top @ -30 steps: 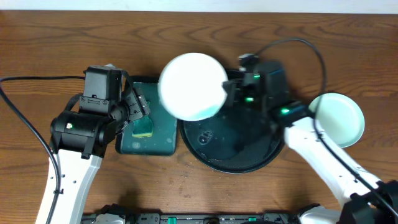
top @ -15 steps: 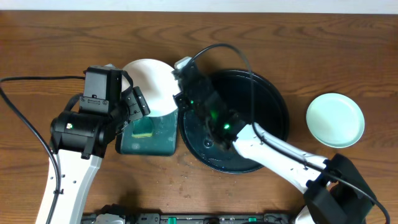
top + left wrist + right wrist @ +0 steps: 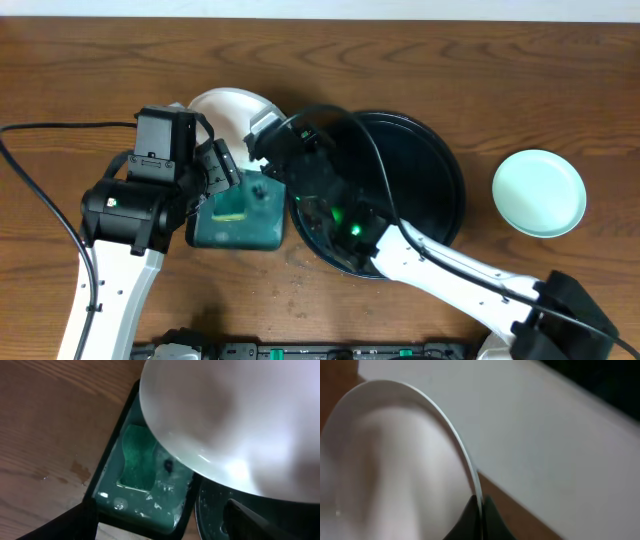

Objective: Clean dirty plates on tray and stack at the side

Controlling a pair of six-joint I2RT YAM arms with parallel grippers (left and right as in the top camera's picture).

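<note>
The counter (image 3: 120, 60) is brown wood with darker lines running from left to right. It fills almost all of the view from above. A thin pale strip (image 3: 320, 8) runs along the far edge. Soft light falls on the wood.

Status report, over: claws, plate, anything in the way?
Left claw open over the green sponge tray. Right claw shut on a plate rim, raised near left claw. Nothing seen blocking the sponge.

A small dark-green rectangular tray (image 3: 258, 228) holding a green sponge (image 3: 232, 208) sits on the wooden table (image 3: 90, 70).
</note>
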